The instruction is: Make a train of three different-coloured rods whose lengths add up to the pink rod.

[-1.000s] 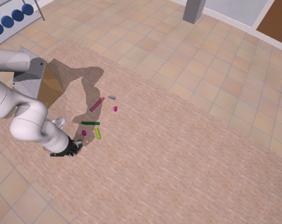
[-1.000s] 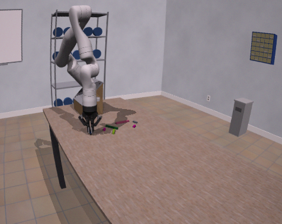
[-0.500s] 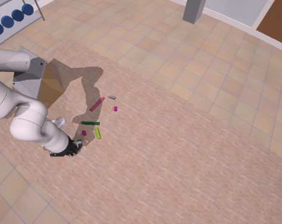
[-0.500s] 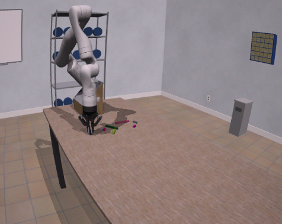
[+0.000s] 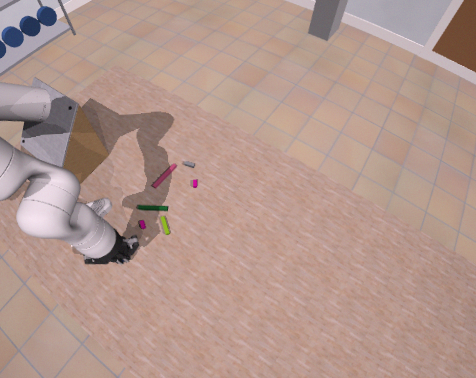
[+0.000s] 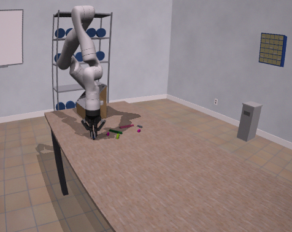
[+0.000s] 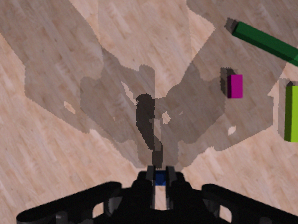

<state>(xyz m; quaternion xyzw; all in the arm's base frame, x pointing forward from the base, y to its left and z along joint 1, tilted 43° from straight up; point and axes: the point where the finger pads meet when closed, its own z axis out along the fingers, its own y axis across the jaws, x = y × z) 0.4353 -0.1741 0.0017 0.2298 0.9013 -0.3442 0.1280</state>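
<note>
Wrist view, left to right: gripper (image 5: 123,260) (image 6: 94,137) (image 7: 160,176) jaws pinched on what looks like the blue rod (image 6: 94,139) (image 7: 160,178), mostly hidden; nearer magenta rod (image 5: 142,224) (image 6: 108,134) (image 7: 235,86) ahead-right of them, green rod (image 5: 152,208) (image 6: 115,131) (image 7: 267,43) beyond, lime rod (image 5: 165,225) (image 6: 118,136) (image 7: 292,114) farther right.
</note>
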